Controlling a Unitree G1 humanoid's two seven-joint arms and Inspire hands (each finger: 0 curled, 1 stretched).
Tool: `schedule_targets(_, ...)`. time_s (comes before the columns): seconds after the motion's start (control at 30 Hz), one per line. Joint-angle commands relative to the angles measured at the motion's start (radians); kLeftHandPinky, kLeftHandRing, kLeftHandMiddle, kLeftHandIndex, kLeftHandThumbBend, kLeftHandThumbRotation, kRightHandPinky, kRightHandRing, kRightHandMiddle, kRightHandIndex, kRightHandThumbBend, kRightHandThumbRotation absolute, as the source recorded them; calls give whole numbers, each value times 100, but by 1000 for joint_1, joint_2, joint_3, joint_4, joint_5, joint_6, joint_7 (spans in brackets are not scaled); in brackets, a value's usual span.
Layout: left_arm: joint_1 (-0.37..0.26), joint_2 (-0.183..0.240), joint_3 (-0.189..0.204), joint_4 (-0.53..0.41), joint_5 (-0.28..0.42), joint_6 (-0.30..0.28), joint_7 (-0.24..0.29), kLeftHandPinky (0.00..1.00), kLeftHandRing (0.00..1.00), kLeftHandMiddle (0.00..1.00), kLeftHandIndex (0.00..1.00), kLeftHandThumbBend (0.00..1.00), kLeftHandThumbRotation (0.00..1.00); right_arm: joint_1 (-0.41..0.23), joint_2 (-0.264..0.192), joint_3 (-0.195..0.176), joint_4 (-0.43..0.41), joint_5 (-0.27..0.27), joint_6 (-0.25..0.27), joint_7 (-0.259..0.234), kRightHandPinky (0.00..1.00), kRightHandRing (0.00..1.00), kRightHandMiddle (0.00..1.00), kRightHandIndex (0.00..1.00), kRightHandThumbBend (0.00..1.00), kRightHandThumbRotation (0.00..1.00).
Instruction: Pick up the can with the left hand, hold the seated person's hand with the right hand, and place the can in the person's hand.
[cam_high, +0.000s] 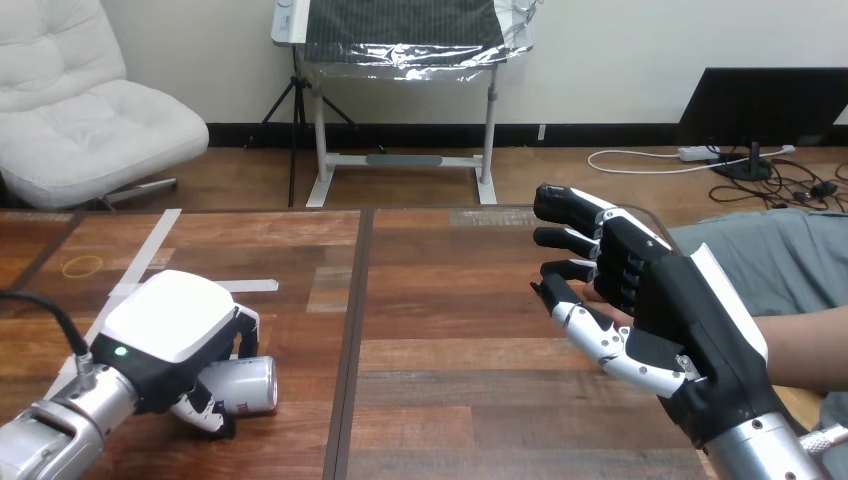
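Observation:
A silver can (252, 386) lies on its side on the wooden table (450, 330) at the near left. My left hand (172, 335) is down over it, fingers curled behind the can and thumb in front, closing round it. At the right my right hand (655, 300) is raised with its fingers stretched out to the left and its thumb below them. The person's hand (598, 293) is mostly hidden behind it, with a sliver showing between my fingers. The person's forearm (805, 350) comes in from the right edge. I cannot tell whether my right hand touches theirs.
White tape strips (150, 250) and a yellow ring mark (83, 266) lie on the table's far left. A dark seam (352, 330) runs down the tabletop between the two hands. The person's lap (770, 250) shows at the far right.

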Motion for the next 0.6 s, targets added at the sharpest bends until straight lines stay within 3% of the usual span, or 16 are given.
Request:
schedule_targets(0.0, 1, -28, 1, 28, -42, -44, 7, 28, 35, 44, 49, 62, 0, -55, 0, -8, -34, 9, -22, 1, 74, 83, 86, 84, 33, 0)
schedule_targets(0.17, 14, -35, 32, 17, -99, -99, 41, 31, 38, 46, 50, 65, 0, -54, 0, -7, -37, 4, -14, -3, 75, 83, 86, 84, 33, 0)
schedule_targets(0.43, 45, -50, 81, -45, -180, -119, 44, 34, 40, 48, 52, 69, 0, -54, 2, -7, -40, -1, -8, -7, 75, 83, 87, 84, 33, 0)
schedule_targets(0.57, 65, -56, 109, -94, -228, -123, 19, 35, 41, 49, 53, 69, 0, -55, 2, -8, -38, 4, -10, -5, 75, 84, 87, 85, 33, 0)
